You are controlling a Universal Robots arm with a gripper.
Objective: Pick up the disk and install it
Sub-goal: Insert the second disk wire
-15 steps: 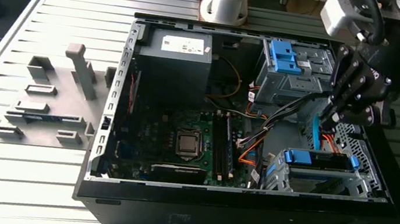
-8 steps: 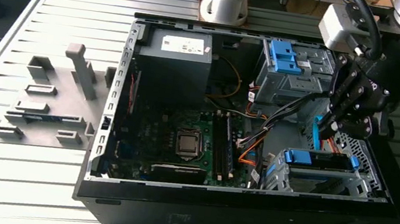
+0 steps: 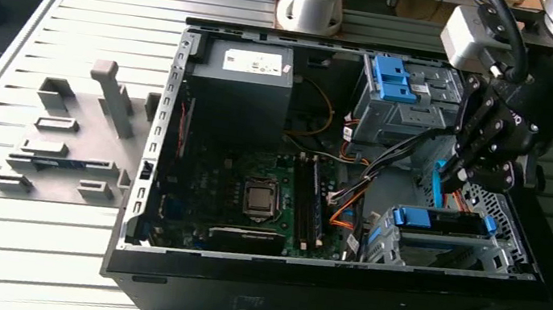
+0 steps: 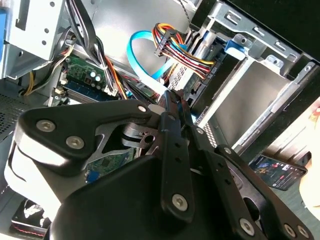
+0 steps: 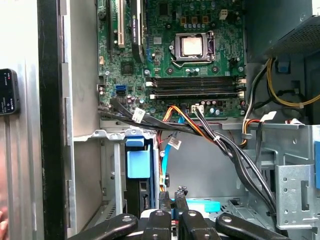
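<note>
The disk (image 3: 441, 221) shows as a blue carrier frame over a grey body, sitting in the drive cage (image 3: 506, 256) at the exterior view's lower right. In the first wrist view its blue end (image 5: 138, 162) sits in that cage's slot. My gripper (image 3: 450, 179) hangs inside the open computer case (image 3: 343, 299), just behind that cage. It is shut, with the fingertips nearly touching in both wrist views (image 4: 170, 100) (image 5: 173, 192). A short blue strip (image 3: 436, 186) (image 5: 202, 205) lies right at the tips. I cannot tell whether they pinch it.
A second cage holding a blue bracket (image 3: 390, 77) stands at the back right. Bundled cables (image 5: 200, 130) and a light blue cable (image 4: 142, 55) run close to the gripper. The motherboard (image 3: 249, 192) and a grey box (image 3: 244, 77) lie to the left. A grey fixture (image 3: 72, 143) stands on the slatted table.
</note>
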